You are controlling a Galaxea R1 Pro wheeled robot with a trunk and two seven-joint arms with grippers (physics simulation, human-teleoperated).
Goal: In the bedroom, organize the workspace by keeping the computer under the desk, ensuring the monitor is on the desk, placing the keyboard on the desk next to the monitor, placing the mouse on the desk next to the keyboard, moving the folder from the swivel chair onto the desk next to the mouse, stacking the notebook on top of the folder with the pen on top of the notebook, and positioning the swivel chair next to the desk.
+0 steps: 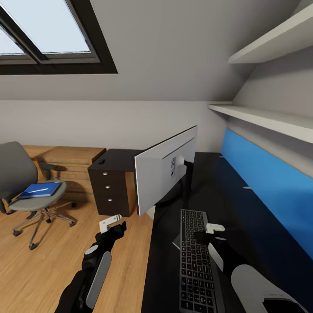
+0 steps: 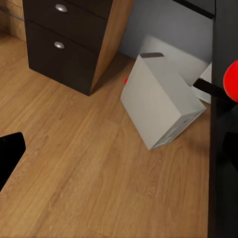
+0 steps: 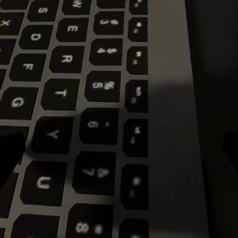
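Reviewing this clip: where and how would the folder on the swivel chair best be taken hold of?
Grip the folder at its front edge, coming in low and level from the floor side. It lies flat on the swivel chair's seat, so there is probably nothing to pinch from above; the backrest and armrest close off the far sides.

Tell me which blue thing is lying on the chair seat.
The folder, a small flat blue rectangle on the grey chair seat. The other blue thing is the long wall panel behind the desk.
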